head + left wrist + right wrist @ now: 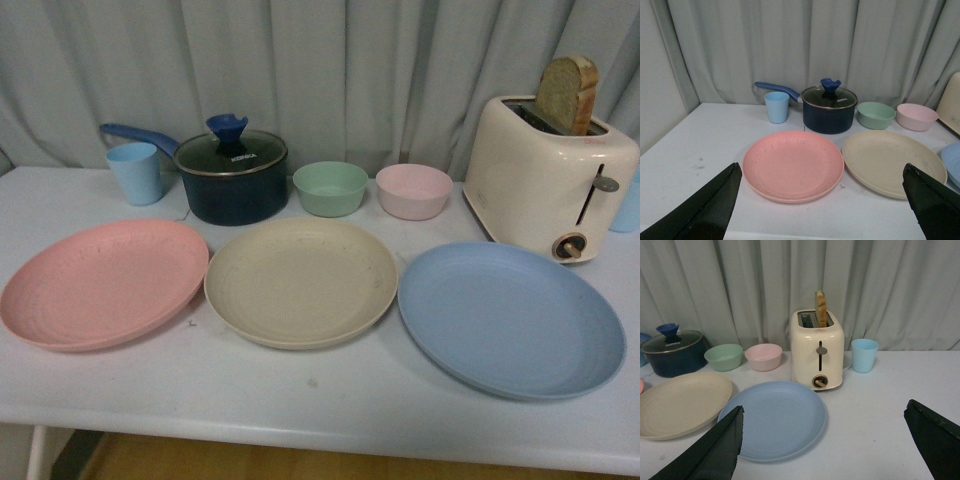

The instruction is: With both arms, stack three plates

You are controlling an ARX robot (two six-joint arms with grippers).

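Three plates lie flat on the white table (pixel 300 400), hollows up. They are round, so no long axis and no heading. None is stacked.

The row runs 9 to 3 o'clock across my front view.
- Pink plate (pixel 103 283), at 9: speckled, matte.
- Beige plate (pixel 300 282), centre: matte, faintly ringed.
- Blue plate (pixel 512 318), at 3: plain matte.

Neighbouring rims nearly meet; contact unclear.

At 12 o'clock, behind the row:
- one blue cup (pixel 135 172)
- one lidded saucepan (pixel 232 185)
- one green bowl (pixel 330 188)
- one pink bowl (pixel 414 190)
- one toaster (pixel 545 175) holding one bread slice (pixel 567 93)
- a second blue cup (pixel 864 355)

My left gripper (pixel 821 172) is spread wide, gripping nothing, and faces the pink plate. My right gripper (pixel 825 407) is equally wide and empty, and faces the blue plate.
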